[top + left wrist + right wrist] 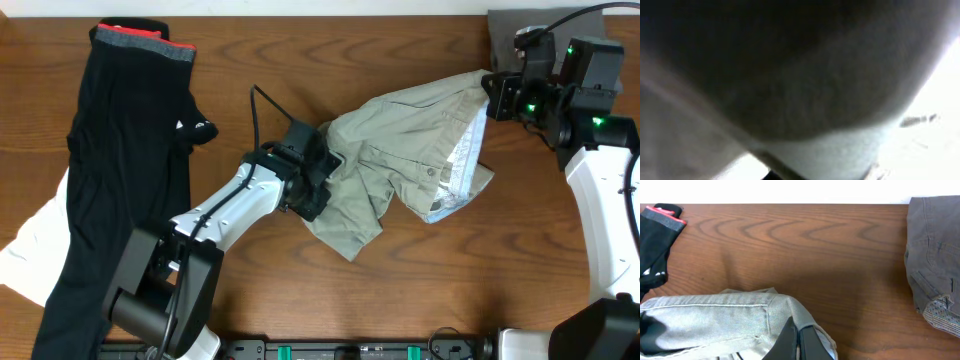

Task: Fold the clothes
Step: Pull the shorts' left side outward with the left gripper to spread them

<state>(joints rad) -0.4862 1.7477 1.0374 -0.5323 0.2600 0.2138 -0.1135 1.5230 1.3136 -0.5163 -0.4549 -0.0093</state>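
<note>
The pale khaki trousers (pixel 400 165) lie bunched at the table's middle, lighter waistband lining showing at the right. My right gripper (pixel 488 88) is shut on the waistband edge; in the right wrist view the closed fingers (pixel 799 332) pinch the khaki cloth (pixel 715 320). My left gripper (pixel 322 165) is at the trousers' left edge, gathered cloth around it. Blurred khaki fabric (pixel 805 100) fills the left wrist view and hides the fingers. A darker grey folded garment (pixel 505 35) lies at the far right corner and also shows in the right wrist view (pixel 935 245).
A long black garment (pixel 120 170) with a red and grey band lies along the left side, over a white cloth (pixel 30 240). Its banded end shows in the right wrist view (pixel 660 217). Bare wooden table (pixel 480 270) lies in front of the trousers.
</note>
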